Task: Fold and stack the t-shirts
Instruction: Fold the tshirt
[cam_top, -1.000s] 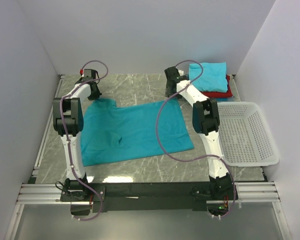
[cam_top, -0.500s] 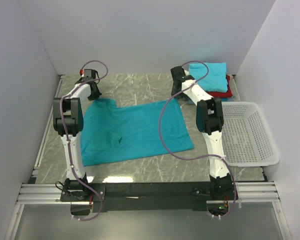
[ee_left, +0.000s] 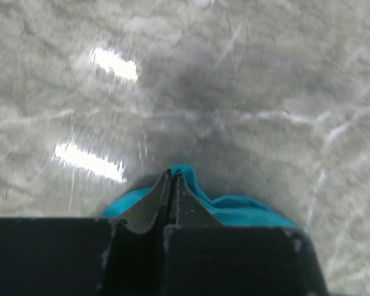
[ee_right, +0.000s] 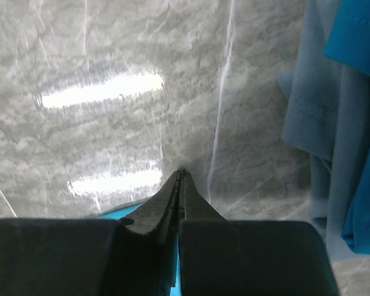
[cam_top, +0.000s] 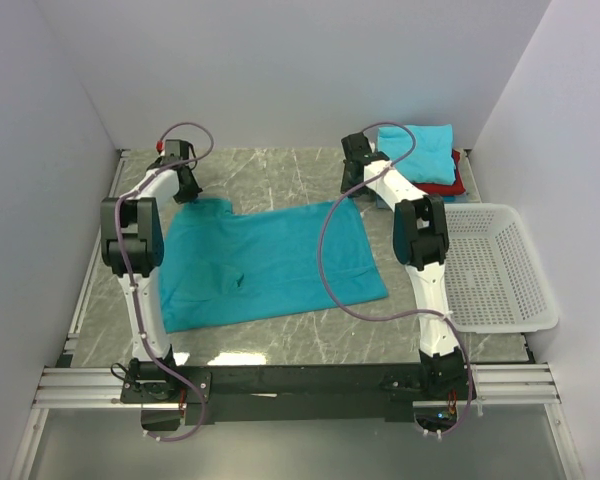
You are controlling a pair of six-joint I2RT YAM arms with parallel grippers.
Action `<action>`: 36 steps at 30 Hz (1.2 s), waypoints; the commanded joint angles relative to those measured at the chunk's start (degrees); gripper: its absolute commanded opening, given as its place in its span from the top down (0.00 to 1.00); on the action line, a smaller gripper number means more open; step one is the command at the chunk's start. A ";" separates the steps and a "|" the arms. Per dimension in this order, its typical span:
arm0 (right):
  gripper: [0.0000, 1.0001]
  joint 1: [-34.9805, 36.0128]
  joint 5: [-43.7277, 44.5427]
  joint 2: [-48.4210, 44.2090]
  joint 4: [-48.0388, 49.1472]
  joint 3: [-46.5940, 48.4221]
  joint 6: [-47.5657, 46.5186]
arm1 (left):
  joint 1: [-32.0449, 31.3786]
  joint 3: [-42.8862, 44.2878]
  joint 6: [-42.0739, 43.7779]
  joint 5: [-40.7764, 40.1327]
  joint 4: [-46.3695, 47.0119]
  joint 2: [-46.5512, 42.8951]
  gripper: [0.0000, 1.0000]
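Observation:
A teal t-shirt (cam_top: 270, 262) lies spread flat in the middle of the table. At its far left corner my left gripper (cam_top: 187, 188) is shut, and the left wrist view shows a fold of the teal cloth (ee_left: 234, 209) pinched at the tips of that gripper (ee_left: 172, 176). My right gripper (cam_top: 357, 188) is at the shirt's far right corner. Seen from the right wrist, this gripper (ee_right: 182, 176) is shut, with teal cloth (ee_right: 114, 213) under and between the fingers. Folded t-shirts are stacked at the back right: turquoise (cam_top: 417, 150) on top, red (cam_top: 447, 187) beneath.
A white lattice basket (cam_top: 480, 208) stands at the right edge of the table, next to the right arm. The folded stack (ee_right: 308, 111) is close to the right of my right gripper. White walls enclose the table on the left, back and right.
My right gripper has closed at the shirt's far right corner after shifting slightly right. My left gripper, still shut on the cloth, has edged a little toward the left.

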 commanded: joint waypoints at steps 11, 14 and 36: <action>1.00 2.73 2.43 -15.87 10.97 -16.37 -3.67 | 0.05 -15.94 -3.01 4.30 6.95 -17.59 0.99; 1.00 3.35 3.66 -18.86 12.73 -21.46 -3.67 | 0.05 -19.63 -3.97 5.09 8.10 -20.58 0.99; 1.00 4.58 9.02 -40.13 18.36 -45.20 -1.39 | -0.03 -49.52 -13.55 4.48 14.51 -49.93 0.99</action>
